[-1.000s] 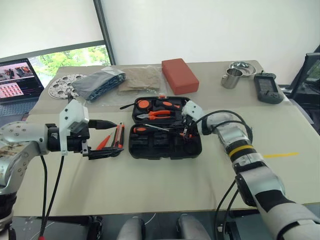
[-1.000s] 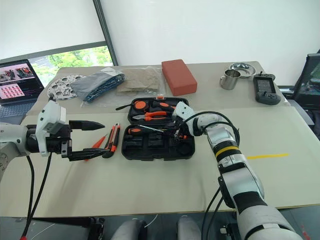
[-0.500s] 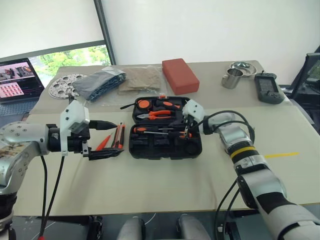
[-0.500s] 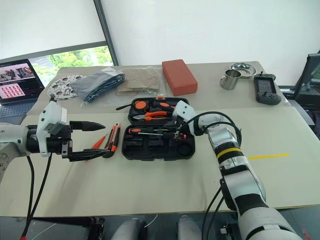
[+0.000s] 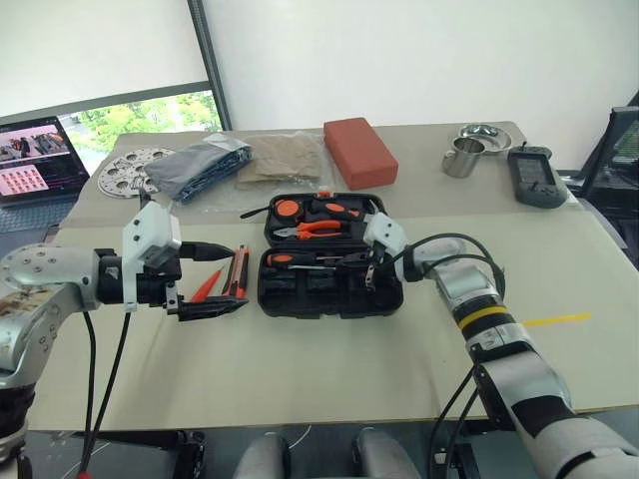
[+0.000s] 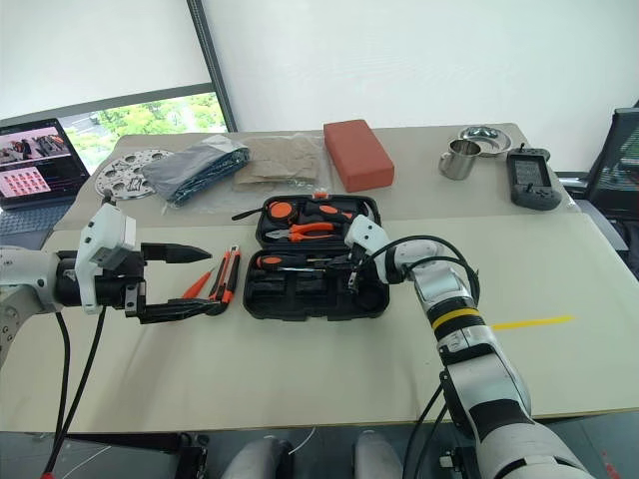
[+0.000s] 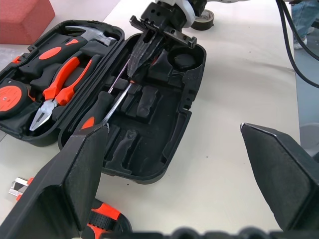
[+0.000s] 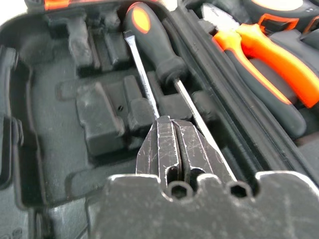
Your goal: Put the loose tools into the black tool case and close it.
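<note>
One beige table (image 5: 300, 369) carries everything. On it lies one black tool case (image 6: 315, 297), open flat, its two halves side by side across the middle of the table, the hinge running left to right. The far half holds one tape measure (image 5: 288, 209), one pair of orange-handled pliers (image 5: 318, 229) and a hammer (image 7: 94, 34). The near half holds one screwdriver (image 8: 154, 47) with a black-and-orange handle, lying left to right along the hinge side, handle to the robot's left; a second bare steel shaft (image 8: 141, 74) lies just beside it.

Just left of the case, two loose tools rest on the table: one black-and-orange utility knife (image 6: 231, 273) and one slim orange tool (image 6: 199, 284), both with their long axes running roughly away from the robot.

The left gripper (image 6: 180, 281) hangs over these two, fingers spread wide and empty. The right gripper (image 5: 370, 267) hangs over the near half's right end, its fingers pressed together with nothing between them.
</note>
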